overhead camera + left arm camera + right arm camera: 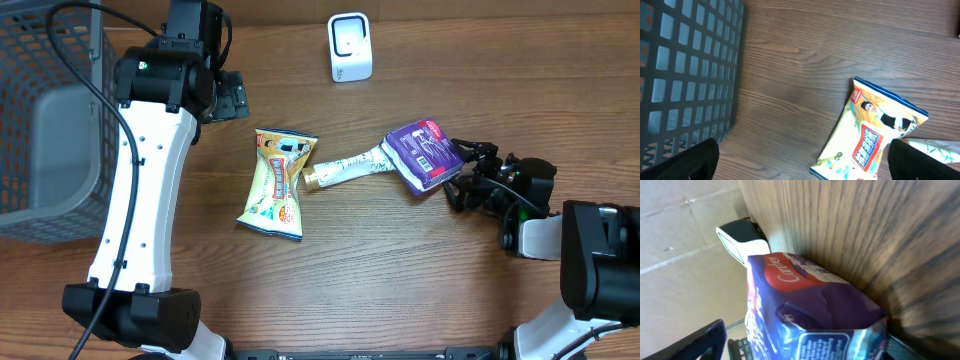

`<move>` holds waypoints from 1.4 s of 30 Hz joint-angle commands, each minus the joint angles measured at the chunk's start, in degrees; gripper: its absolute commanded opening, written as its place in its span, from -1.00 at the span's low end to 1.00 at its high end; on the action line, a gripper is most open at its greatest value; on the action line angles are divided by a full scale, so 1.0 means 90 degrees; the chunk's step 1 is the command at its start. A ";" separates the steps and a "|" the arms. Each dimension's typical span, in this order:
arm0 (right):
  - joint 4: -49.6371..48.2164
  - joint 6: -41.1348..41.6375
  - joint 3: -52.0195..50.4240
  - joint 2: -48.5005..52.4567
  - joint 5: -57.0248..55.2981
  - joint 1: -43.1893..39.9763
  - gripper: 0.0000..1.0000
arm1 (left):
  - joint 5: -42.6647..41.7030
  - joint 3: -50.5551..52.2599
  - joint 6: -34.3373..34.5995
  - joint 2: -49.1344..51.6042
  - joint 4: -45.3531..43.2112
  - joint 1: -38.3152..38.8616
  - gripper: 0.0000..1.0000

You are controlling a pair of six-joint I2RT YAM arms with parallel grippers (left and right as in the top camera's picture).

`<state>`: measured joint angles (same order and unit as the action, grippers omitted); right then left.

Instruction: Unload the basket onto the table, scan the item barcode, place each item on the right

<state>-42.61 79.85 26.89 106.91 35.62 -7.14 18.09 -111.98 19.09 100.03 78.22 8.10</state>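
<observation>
Over on the right half of the table [330, 290], the purple packet [422, 152] lies between the tips of my right gripper [462, 173]. Its fingers are spread wide either side of its near corner, and one fingertip [702, 337] stands clear of the foil. The packet is glossy and creased, purple with a red patch. From overhead a white printed panel faces up; it carries a barcode. My right wrist view instead shows white script on the red patch and a blue-edged panel low down, with the white scanner [742, 240] beyond. Seen from above, the packet's long axis runs diagonally, its red end toward the far edge where the scanner stands, well apart. My left gripper [232, 97] hangs beside the grey basket [50, 120], its fingers [687, 160] wide apart, nothing between them, the snack bag [867, 135] below.
</observation>
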 commanded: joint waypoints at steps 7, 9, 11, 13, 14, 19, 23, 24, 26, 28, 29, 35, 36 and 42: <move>0.0738 -0.0964 -0.0568 0.1049 -0.1996 -0.0175 -0.59 | -0.0138 0.0010 -0.0121 0.0012 0.0024 -0.0022 1.00; 0.0593 -0.1183 -0.0568 0.1049 -0.1916 -0.0175 -0.83 | -0.0138 0.0010 -0.0121 0.0012 0.0024 -0.0022 0.99; 0.0355 -0.1418 -0.0566 0.1042 -0.1761 -0.0175 -0.92 | -0.0136 0.0010 -0.0121 0.0012 0.0024 -0.0022 1.00; 0.0119 -0.1647 -0.0563 0.1025 -0.1620 -0.0175 -0.92 | -0.0138 0.0010 -0.0121 0.0012 0.0024 -0.0022 1.00; 0.0029 -0.1787 -0.0563 0.1001 -0.1559 -0.0175 -0.92 | -0.0138 0.0010 -0.0121 0.0012 0.0024 -0.0022 1.00; -0.0051 -0.2492 -0.0563 0.0622 -0.1455 -0.0180 -0.92 | -0.0136 0.0010 -0.0121 0.0012 0.0022 -0.0022 1.00; -0.0039 -0.3007 -0.0563 -0.0126 -0.1154 -0.0180 -0.92 | -0.0136 0.0010 -0.0121 0.0012 0.0022 -0.0022 1.00; -0.0015 -0.3094 -0.0563 -0.0359 -0.1098 -0.0180 -0.92 | -0.0136 0.0010 -0.0121 0.0012 0.0022 -0.0022 1.00; 0.0158 -0.3092 -0.0563 -0.0792 -0.1064 -0.0180 -0.92 | -0.0136 0.0010 -0.0121 0.0012 0.0022 -0.0022 1.00; 0.0299 -0.3096 -0.0563 -0.1265 -0.0862 -0.0180 -0.92 | -0.0136 0.0010 -0.0121 0.0012 0.0024 -0.0022 1.00; 0.0362 -0.3177 -0.0563 -0.1542 -0.0716 -0.0180 -0.92 | -0.0136 0.0010 -0.0121 0.0012 0.0022 -0.0022 0.99; 0.0423 -0.3179 -0.0491 -0.3072 0.0260 -0.0180 -0.92 | -0.0134 0.0010 -0.0121 0.0012 0.0019 -0.0022 0.99; 0.0503 -0.3172 -0.0454 -0.3327 0.0461 -0.0180 -0.92 | -0.0136 0.0010 -0.0121 0.0012 0.0019 -0.0022 1.00; 0.1462 -0.2261 -0.0359 -0.4702 0.0716 -0.0180 -0.93 | -0.0136 0.0010 -0.0121 0.0012 0.0022 -0.0022 0.99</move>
<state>-31.75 55.00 22.26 69.63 39.20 -8.54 17.47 -111.98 19.09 100.03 78.32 8.10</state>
